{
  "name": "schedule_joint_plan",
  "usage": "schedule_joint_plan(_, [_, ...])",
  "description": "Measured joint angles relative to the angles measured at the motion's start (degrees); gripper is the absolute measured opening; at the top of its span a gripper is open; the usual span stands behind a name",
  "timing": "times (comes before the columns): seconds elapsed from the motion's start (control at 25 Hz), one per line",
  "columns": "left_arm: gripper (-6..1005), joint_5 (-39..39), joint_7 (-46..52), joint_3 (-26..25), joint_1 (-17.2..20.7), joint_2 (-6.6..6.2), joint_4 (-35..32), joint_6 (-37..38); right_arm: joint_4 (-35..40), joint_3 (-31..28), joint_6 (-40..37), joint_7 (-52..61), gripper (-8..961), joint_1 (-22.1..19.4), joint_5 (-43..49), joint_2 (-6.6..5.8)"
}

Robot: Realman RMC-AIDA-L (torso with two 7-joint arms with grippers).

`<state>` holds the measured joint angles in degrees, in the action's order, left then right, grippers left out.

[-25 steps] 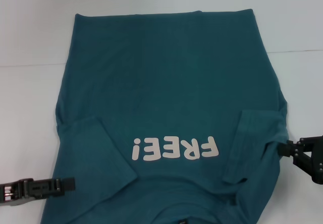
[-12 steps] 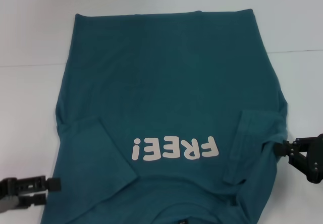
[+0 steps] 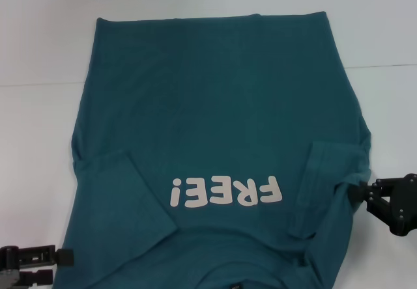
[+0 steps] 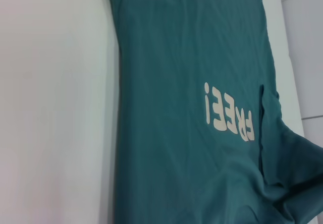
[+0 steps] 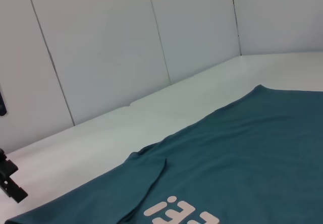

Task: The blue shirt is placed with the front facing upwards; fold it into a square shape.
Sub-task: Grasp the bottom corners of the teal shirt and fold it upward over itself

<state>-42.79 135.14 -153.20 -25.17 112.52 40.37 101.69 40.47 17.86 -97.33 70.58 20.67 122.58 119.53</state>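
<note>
Head view: the blue shirt (image 3: 215, 152) lies flat on the white surface (image 3: 39, 41), front up, lettering (image 3: 226, 191) legible, hem far from the robot, collar near. Both sleeves are folded inward over the body. The left gripper (image 3: 62, 259) sits low at the near left corner, just beside the shirt's edge, fingers spread and holding nothing. The right gripper (image 3: 362, 191) meets the cloth at the right sleeve; its fingers are pinching fabric.

Left wrist view: the shirt's long side edge runs straight along the bare surface; no fingers show.

Right wrist view: the folded left sleeve lies flat, with the left gripper small at the far edge.

Risk: if only the right side lifts, the cloth may drag askew and the folded sleeves may spring open, spoiling a square fold. A shallow pinch may slip free.
</note>
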Motion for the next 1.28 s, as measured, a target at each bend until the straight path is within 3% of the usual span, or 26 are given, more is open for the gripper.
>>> schedule_joint_plan(0.64, [948,3.01,2.20,0.74,0.31,0.50,0.06,-0.47,-0.41,0.38,0.22,0.08,31,-0.25,0.20,-0.51])
schedule_joint_plan(1.28, [948,5.30,2.21,0.71,0.10,-0.05,0.05,-1.05,-0.45,0.70,0.91,0.24,30,0.16,1.05,-0.26])
